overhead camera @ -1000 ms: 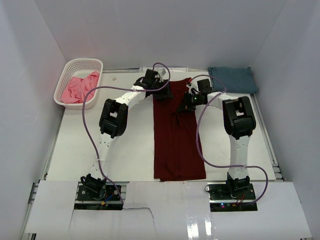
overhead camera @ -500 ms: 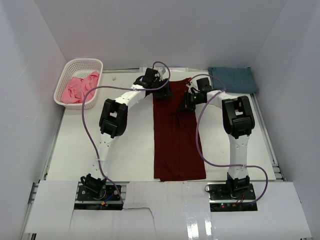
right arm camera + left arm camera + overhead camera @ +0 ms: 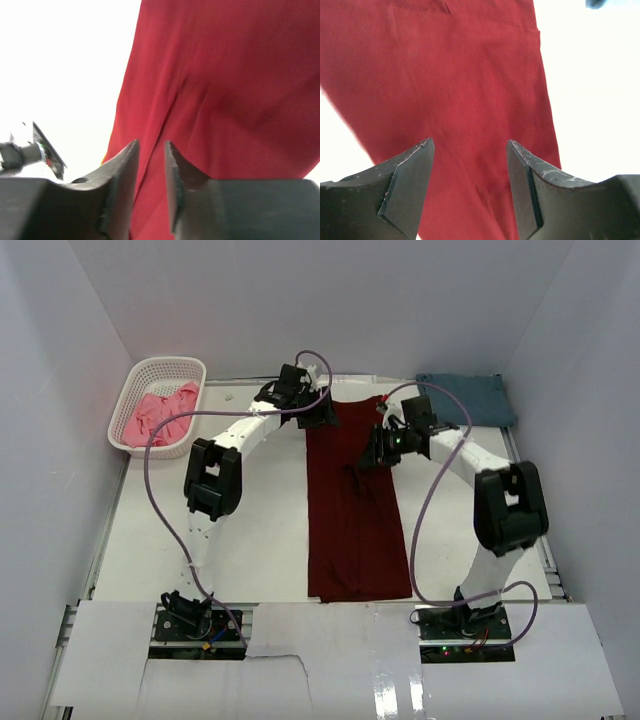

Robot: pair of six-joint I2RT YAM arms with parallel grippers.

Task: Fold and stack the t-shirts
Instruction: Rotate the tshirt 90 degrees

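Hovering empty over the far end of the dark maroon t-shirt [image 3: 355, 530] lying in a long strip on the surface [image 3: 250, 540], left fingers [image 3: 405, 190] spread wide, right fingers [image 3: 120, 185] barely parted, likely pinching next at near end of soft, limp, light cloth.

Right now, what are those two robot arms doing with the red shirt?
They are folding shirts. The dark red shirt lies on the table as a long narrow strip. Both arms reach to its far end: the left gripper is wide open above it, the right gripper only a little open, and neither seems to hold cloth. A blue shirt sits folded at the far right. A pink shirt lies crumpled in the white basket, far left.
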